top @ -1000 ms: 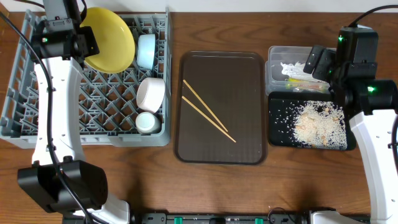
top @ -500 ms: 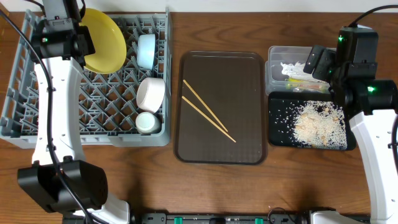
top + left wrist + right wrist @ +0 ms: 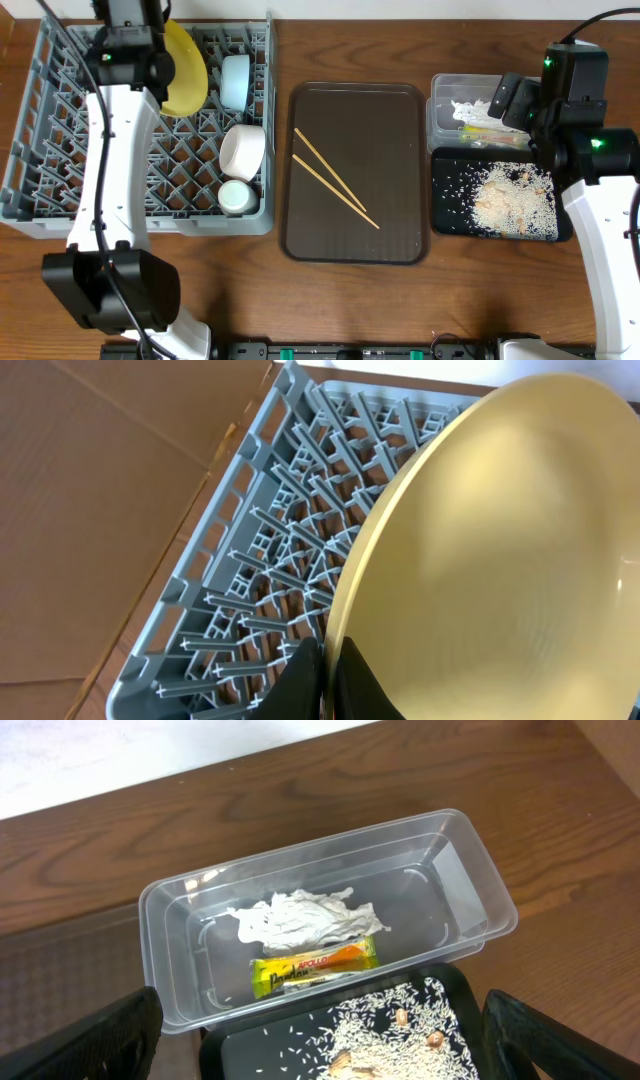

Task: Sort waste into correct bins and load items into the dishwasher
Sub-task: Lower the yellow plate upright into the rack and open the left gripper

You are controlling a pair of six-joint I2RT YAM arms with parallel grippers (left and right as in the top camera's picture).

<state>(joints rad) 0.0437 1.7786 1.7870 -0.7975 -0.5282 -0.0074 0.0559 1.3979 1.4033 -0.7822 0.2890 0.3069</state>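
Left gripper (image 3: 325, 685): you see its fingers pinched on the rim of the yellow plate (image 3: 500, 550), which stands on edge over the far rows of the dish rack (image 3: 60, 150).
Right gripper (image 3: 320, 1020): spread wide, holding nothing, above the clear tub (image 3: 480, 900) and black tray (image 3: 445, 215).
Chopsticks (image 3: 335, 180): lying on your brown tray (image 3: 400, 200).

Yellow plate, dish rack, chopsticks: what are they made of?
The yellow plate looks like plastic or melamine, smooth with a soft sheen. The dish rack looks like grey moulded plastic, a matte peg lattice. The chopsticks look like pale bare wood or bamboo; too thin to say.
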